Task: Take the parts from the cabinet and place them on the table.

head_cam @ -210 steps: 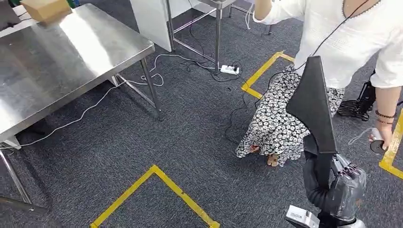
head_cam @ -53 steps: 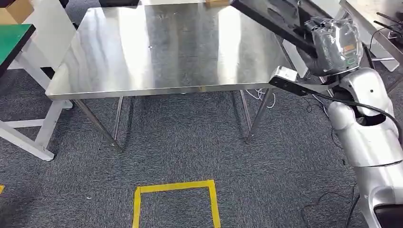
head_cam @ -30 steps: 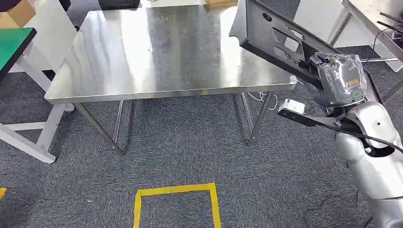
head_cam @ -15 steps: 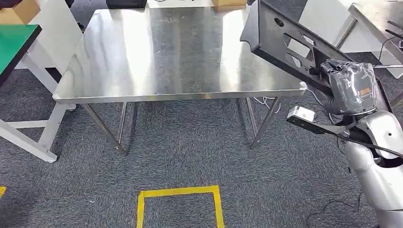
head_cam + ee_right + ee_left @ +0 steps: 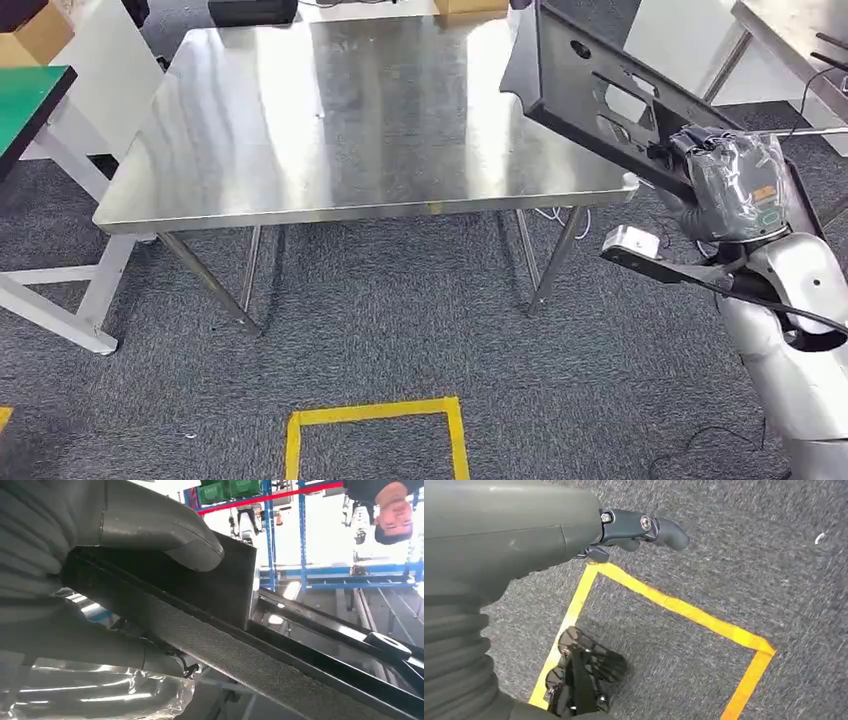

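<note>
One black part [image 5: 590, 85] gripped in right hand [image 5: 730, 185], tilted above desk [image 5: 300, 150] corner, presumably for setting down there. Left hand [image 5: 639, 527] hanging over carpet, fingers loosely apart, holding nothing.

Even overhead light; the steel tabletop [image 5: 330, 120] shows broad pale glare streaks near its far edge. The carpet [image 5: 774, 555] smears with motion blur in the left wrist view. The right wrist view's background is overexposed white.
</note>
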`<action>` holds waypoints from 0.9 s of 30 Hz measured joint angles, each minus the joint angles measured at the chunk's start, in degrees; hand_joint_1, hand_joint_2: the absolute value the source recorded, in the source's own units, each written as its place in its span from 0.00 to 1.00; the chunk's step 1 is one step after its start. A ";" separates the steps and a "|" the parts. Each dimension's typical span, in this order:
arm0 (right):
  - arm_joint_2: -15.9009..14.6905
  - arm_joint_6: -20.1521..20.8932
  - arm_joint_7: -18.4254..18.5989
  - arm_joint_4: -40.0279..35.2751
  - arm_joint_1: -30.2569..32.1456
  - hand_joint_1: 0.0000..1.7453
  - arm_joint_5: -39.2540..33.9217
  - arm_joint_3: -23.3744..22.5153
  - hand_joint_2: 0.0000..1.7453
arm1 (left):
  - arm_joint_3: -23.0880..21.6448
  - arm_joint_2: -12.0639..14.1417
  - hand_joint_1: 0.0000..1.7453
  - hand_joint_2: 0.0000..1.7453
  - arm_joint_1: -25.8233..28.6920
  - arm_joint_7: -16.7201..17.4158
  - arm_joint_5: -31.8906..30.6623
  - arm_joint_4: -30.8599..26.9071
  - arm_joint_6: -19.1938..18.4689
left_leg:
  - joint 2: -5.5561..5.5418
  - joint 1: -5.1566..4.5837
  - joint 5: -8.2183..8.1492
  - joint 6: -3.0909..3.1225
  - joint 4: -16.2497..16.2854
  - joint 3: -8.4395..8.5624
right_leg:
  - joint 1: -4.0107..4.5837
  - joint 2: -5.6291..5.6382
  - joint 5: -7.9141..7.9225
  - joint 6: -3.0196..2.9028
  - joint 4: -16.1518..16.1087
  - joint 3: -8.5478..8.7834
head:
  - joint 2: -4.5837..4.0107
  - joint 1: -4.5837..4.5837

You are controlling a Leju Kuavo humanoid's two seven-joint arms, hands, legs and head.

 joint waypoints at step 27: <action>-1.31 0.76 -0.66 0.26 0.97 1.00 -1.31 -2.01 1.00 | 0.09 0.22 0.00 1.00 -0.03 0.44 -0.35 -0.02 0.44 | 0.02 -0.38 -6.11 -0.15 3.51 0.55 | -0.14 0.00 0.84 0.46 0.79 -2.05 | 0.00 0.24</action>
